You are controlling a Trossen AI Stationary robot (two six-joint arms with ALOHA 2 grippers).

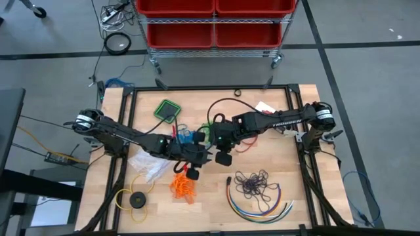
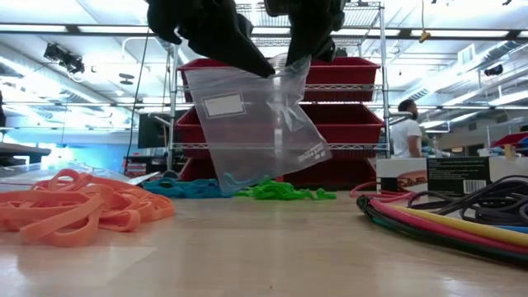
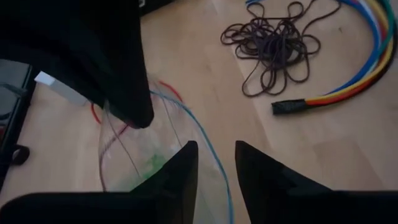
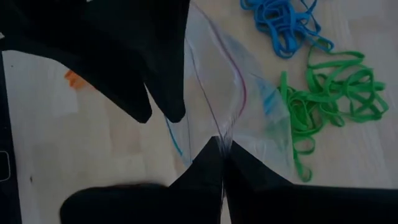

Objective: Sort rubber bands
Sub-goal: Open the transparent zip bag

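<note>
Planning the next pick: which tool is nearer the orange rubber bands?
Left. The left tool sits just above the orange rubber bands; the right tool is farther, up and right.

A grey floor (image 1: 367, 72) crossed by dark lines is being shown around the wooden table (image 1: 308, 196), a wheeled metal rack (image 1: 213, 49) of red bins (image 1: 213, 33) is being seen just behind it — and, beyond, a bright ceiling (image 2: 462, 33) with beams is being lit while a person (image 2: 406, 128) is being glimpsed far off.
</note>
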